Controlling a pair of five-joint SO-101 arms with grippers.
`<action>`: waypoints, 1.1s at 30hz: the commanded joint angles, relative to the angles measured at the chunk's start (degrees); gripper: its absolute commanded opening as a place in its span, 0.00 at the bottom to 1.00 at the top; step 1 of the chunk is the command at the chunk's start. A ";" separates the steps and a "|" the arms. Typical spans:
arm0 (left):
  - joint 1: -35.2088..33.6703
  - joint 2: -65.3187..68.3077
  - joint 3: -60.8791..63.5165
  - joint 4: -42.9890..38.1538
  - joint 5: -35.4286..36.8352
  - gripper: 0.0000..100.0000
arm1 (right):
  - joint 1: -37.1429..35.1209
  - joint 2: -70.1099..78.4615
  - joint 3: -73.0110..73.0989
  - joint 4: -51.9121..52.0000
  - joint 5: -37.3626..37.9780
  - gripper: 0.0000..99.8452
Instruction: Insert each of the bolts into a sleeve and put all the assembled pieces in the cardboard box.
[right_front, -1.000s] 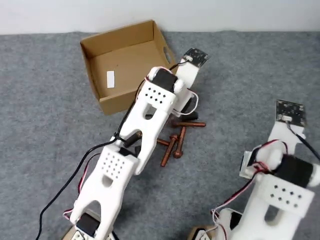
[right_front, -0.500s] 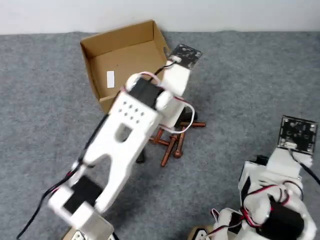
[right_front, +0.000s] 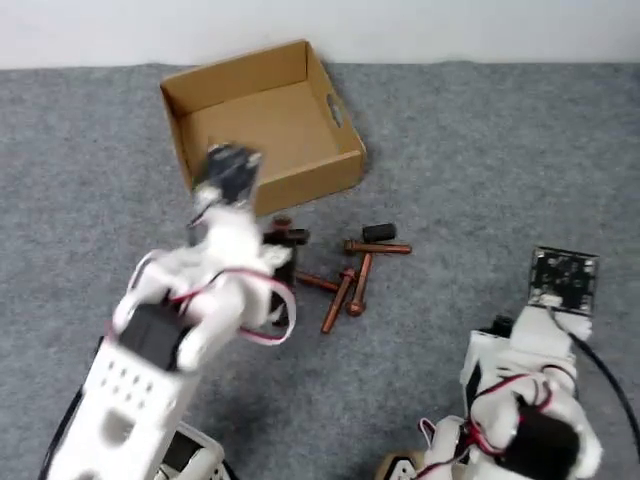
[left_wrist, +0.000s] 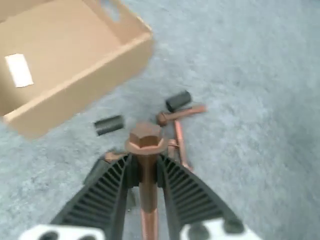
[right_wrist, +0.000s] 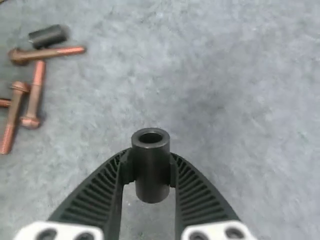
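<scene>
My left gripper (left_wrist: 145, 165) is shut on a copper bolt (left_wrist: 145, 140), held with its hex head pointing away from the wrist, above the carpet near the pile. My right gripper (right_wrist: 150, 160) is shut on a black sleeve (right_wrist: 150, 165) with its bore open toward the far side. In the high view the left arm (right_front: 215, 290) sits left of the pile and the right arm (right_front: 530, 380) at the near right. Loose bolts (right_front: 350, 285) and a black sleeve (right_front: 378, 232) lie before the cardboard box (right_front: 300, 185). A second sleeve (left_wrist: 108, 124) lies nearer the box (left_wrist: 85, 85).
Grey carpet covers the table. Loose bolts (right_wrist: 30, 97) and a sleeve (right_wrist: 48, 35) lie left of the right gripper. Open carpet stretches to the right of the pile and in front of it. The box holds a white label (right_front: 221, 157).
The left arm has drawn back from over the pile toward the near left, with a bolt in its gripper. The right arm has turned slightly.
</scene>
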 joint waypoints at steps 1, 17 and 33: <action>-3.43 -12.57 7.96 -5.10 0.44 0.00 | -5.76 -2.68 1.93 -4.79 -5.10 0.01; -7.82 -47.74 31.34 -21.54 7.65 0.00 | -46.90 -5.67 17.05 -28.70 -21.10 0.01; 3.60 -52.40 33.36 -22.68 12.40 0.00 | -63.43 -5.85 20.31 -37.76 -9.41 0.01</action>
